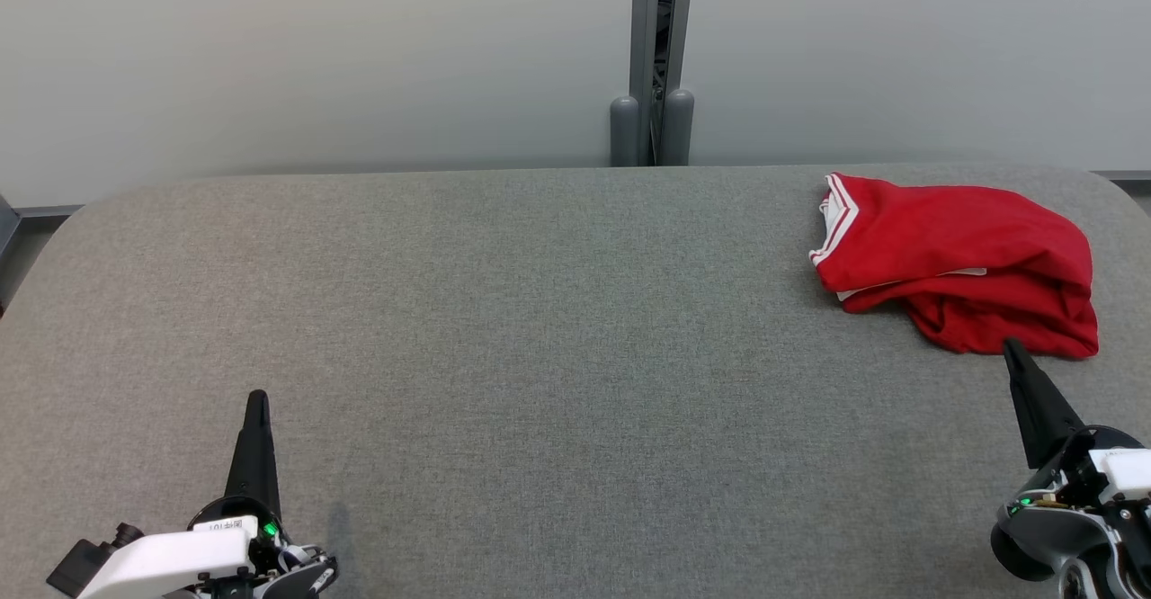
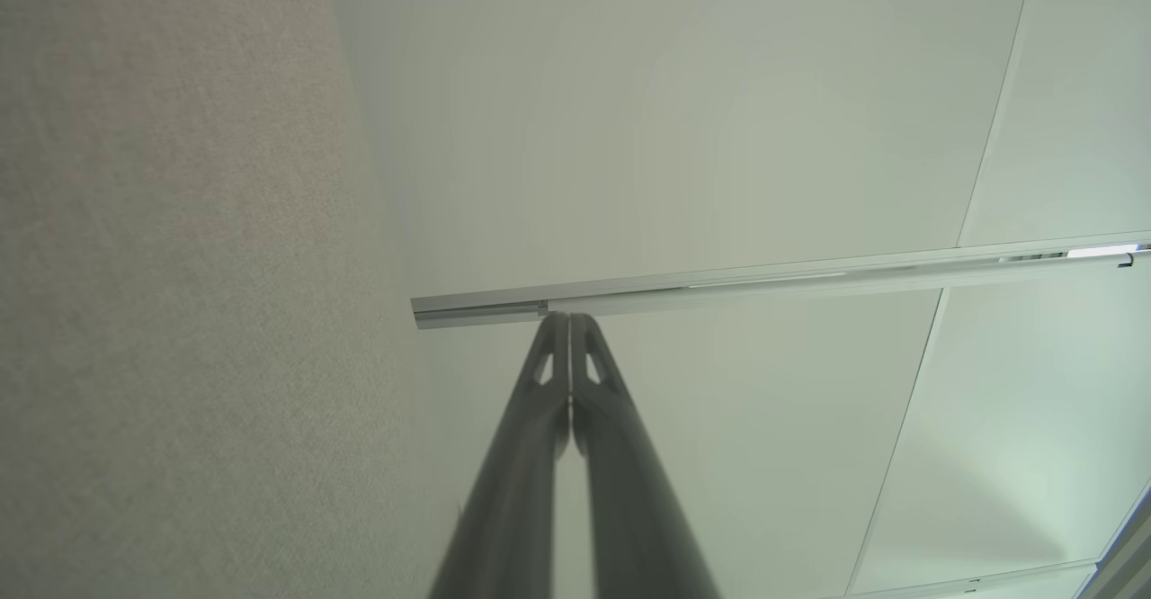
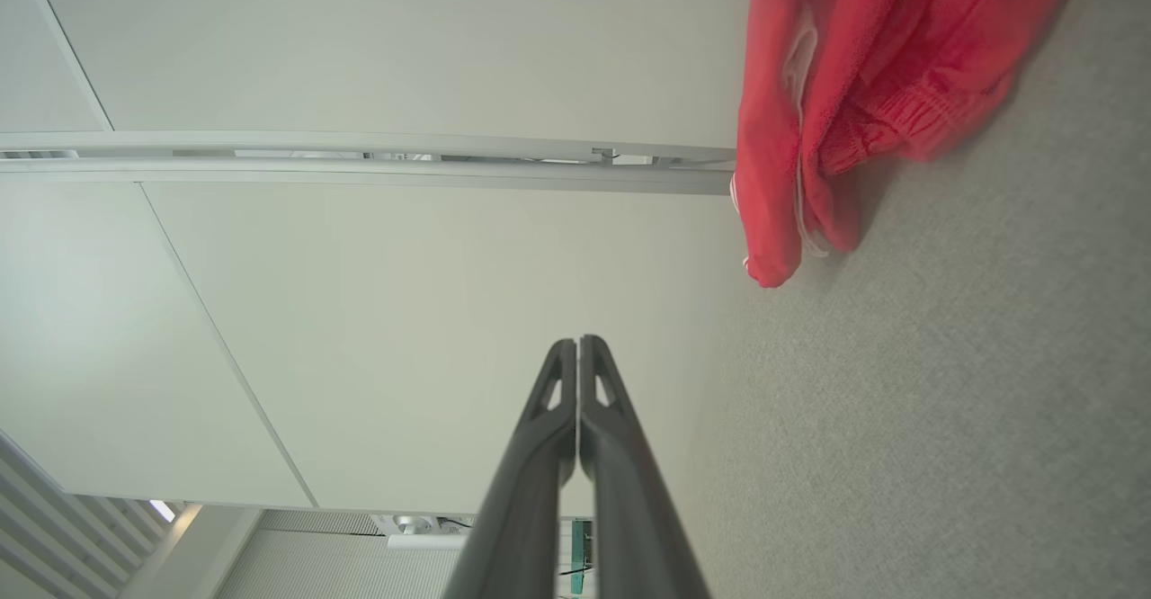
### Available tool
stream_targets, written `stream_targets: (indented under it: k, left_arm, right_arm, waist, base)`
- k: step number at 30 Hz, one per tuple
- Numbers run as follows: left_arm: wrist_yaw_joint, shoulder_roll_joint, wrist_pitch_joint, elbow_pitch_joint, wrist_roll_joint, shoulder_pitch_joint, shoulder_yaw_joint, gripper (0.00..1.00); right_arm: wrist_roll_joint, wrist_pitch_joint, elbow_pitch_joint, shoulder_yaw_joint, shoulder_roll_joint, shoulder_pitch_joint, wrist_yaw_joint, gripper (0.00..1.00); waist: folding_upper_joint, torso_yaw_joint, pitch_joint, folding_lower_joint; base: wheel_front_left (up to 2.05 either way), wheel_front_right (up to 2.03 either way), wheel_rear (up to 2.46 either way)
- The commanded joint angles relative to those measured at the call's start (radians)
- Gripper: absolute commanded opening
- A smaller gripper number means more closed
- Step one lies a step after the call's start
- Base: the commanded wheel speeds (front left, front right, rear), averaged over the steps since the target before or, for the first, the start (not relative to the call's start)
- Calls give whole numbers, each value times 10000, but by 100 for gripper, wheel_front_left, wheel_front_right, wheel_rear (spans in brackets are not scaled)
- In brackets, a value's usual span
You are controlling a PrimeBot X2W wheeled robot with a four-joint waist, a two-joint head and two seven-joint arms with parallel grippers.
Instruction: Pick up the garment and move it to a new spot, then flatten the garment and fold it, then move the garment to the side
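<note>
Though beside garment [image 1: 958, 262], right claw [image 1: 1014, 350] empty.

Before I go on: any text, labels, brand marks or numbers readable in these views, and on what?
None can be read.
Left gripper: a small white label on its base, print too small to read.
Garment: red with white stripes, no visible lettering.
Right gripper: no readable marking.
</note>
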Motion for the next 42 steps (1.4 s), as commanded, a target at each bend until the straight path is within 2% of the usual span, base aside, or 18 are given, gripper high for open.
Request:
stream_targets:
  k: [1,42]
  left_arm:
    - [-31,32,16,-25,-41,-137,16,0]
    - [-31,33,15,-24,-42,-137,15,0]
  right_arm:
    - [44,36,-20,-19,-55,-91,4,0]
    - [43,34,-20,-14,-55,-91,4,0]
  waist:
    - [0,0,0,0]
    - [0,0,0,0]
  base:
    - [0,0,0]
    - [0,0,0]
